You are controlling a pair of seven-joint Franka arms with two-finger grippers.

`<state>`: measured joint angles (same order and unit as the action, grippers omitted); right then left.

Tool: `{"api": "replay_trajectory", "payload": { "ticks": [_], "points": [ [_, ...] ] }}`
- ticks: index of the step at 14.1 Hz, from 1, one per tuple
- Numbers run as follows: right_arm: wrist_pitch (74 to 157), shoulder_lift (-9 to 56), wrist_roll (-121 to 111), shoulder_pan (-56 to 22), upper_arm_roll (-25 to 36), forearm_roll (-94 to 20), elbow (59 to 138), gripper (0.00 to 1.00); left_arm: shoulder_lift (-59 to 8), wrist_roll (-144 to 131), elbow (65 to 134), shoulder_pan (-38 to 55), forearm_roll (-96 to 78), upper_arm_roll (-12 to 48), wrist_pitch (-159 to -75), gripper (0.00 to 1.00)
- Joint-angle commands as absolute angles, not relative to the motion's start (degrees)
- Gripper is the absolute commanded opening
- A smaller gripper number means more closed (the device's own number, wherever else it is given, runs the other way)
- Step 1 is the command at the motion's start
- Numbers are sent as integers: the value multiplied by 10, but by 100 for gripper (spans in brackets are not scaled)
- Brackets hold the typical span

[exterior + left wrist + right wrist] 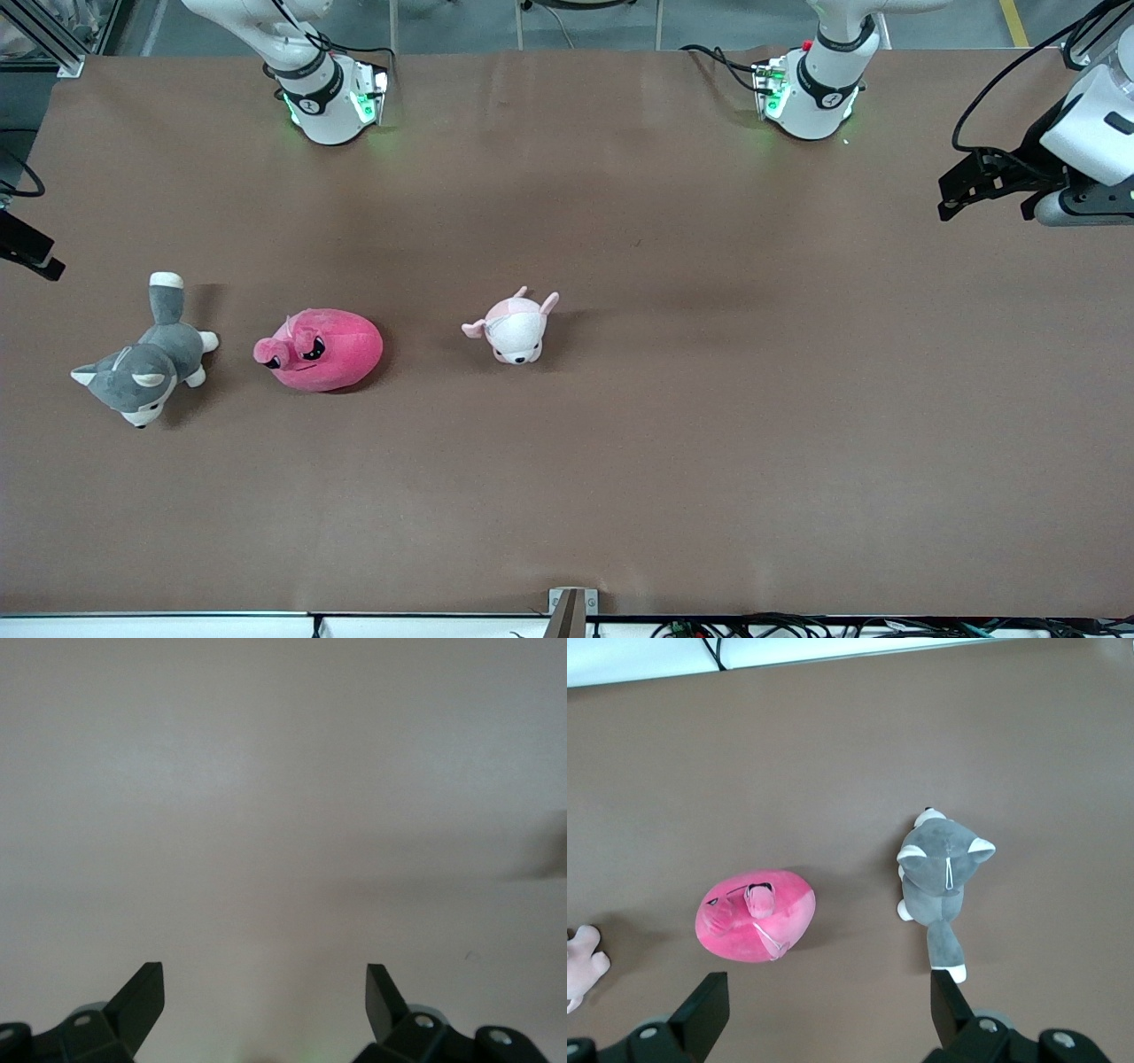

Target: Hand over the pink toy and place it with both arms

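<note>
The pink toy (pixel 321 349) lies on the brown table (pixel 709 425) toward the right arm's end, between a grey husky plush (pixel 146 359) and a pale puppy plush (pixel 516 326). My front camera shows the left gripper (pixel 961 190) hanging over the table's edge at its own end; the left wrist view gives me only bare tabletop, fingers (pixel 142 997) spread wide and empty. The right gripper (pixel 828 1005), mostly out of the front frame, hangs wide open and empty over the pink toy and husky. Grey floor runs along the table's edge past the bases.
</note>
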<state>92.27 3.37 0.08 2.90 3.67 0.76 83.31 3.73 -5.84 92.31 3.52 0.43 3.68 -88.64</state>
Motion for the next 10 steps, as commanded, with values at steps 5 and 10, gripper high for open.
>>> {"api": "replay_trajectory", "payload": {
  "ticks": [5,10],
  "points": [
    [941,-63,4,18,37,17,961,100,32,-59,910,36,14,40,-881,100],
    [946,-72,-6,18,37,18,975,100,33,-55,908,34,14,40,-880,100]
  ]
}}
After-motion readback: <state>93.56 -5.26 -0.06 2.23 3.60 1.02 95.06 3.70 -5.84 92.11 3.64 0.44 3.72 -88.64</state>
